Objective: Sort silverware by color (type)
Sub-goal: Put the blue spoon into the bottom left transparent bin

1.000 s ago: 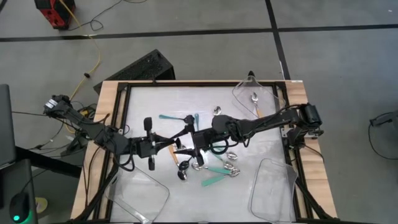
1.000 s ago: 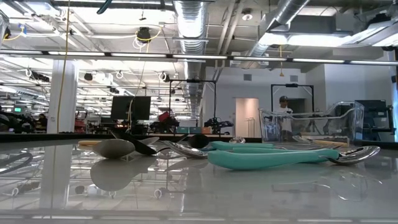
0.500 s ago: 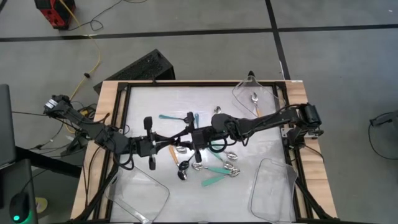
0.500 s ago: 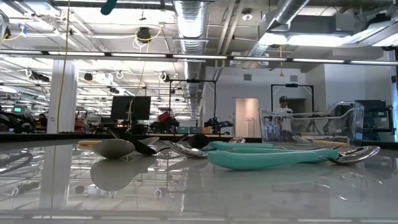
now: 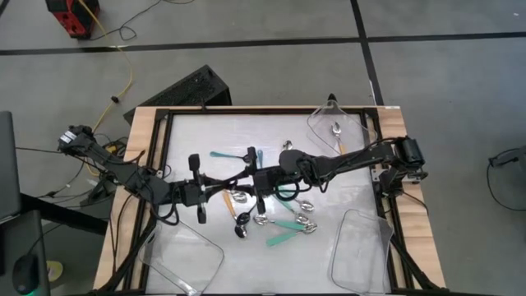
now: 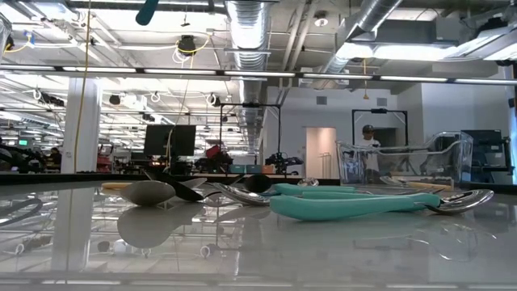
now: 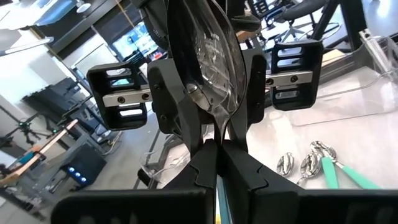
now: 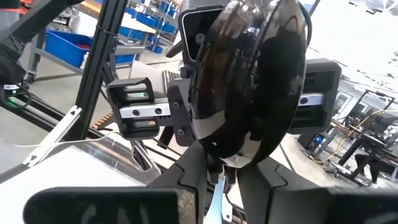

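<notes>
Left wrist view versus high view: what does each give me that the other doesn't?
Left wrist only: the black-bowled spoon clamped by its handle in the left gripper, with the right gripper facing it. High only: both arms meeting mid-table, and a lone spoon in the far-right tray. Both: teal-handled spoons lying on the table.

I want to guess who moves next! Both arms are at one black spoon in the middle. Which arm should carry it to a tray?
Probably the right. The left gripper pinches the black spoon and the right gripper is closing on it, but two clear trays lie on the right arm's side, just one on the left's.
</notes>
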### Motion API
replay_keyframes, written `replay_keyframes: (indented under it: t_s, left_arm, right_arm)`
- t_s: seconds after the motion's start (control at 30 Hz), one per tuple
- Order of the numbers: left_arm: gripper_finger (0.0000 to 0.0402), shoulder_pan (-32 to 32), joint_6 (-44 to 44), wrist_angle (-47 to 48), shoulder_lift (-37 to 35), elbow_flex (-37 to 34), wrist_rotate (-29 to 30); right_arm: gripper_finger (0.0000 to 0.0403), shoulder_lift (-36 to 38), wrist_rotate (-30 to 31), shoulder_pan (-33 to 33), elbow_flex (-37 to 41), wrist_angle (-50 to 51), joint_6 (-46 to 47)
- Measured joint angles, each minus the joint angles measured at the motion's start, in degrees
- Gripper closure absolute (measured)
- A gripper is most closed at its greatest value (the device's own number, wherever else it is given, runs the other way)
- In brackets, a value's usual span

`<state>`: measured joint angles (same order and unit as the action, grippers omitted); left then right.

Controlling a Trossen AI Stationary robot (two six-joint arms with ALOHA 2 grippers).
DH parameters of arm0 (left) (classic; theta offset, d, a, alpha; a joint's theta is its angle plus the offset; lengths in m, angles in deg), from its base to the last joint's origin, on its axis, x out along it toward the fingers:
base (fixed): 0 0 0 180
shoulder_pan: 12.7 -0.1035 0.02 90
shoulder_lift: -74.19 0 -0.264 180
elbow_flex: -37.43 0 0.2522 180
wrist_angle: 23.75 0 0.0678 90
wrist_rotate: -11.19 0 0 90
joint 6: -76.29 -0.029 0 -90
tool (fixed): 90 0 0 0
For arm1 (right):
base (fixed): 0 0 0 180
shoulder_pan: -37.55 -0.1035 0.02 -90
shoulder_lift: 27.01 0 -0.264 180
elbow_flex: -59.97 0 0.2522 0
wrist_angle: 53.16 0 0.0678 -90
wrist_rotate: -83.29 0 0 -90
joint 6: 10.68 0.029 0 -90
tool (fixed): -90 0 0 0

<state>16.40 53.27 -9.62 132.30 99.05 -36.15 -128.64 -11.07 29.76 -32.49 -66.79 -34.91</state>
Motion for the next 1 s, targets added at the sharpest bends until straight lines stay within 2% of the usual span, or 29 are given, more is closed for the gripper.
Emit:
replay_keyframes:
  t_s: [0.2, 0.5, 0.8, 1.0]
  left_arm:
    - [0.0398, 0.0, 0.32, 0.01, 0.0, 0.0, 0.6]
    - [0.0339, -0.03, 1.08, 3.55, -0.06, -0.13, 0.8]
    - [0.03, -0.12, 1.36, 1.52, -0.07, -0.13, 1.99]
    - [0.0292, -0.07, 1.46, 1.86, -0.07, -0.11, 2.54]
  right_arm:
    - [0.0313, 0.0, 0.15, 0.0, 0.04, -0.79, -0.02]
    - [0.0318, 0.23, -0.49, -0.21, 0.0, -2.84, -0.13]
    - [0.0376, 0.98, -0.49, -0.28, -0.09, -2.03, -1.56]
    - [0.0376, 0.98, -0.44, -0.2, -0.07, 0.02, -0.68]
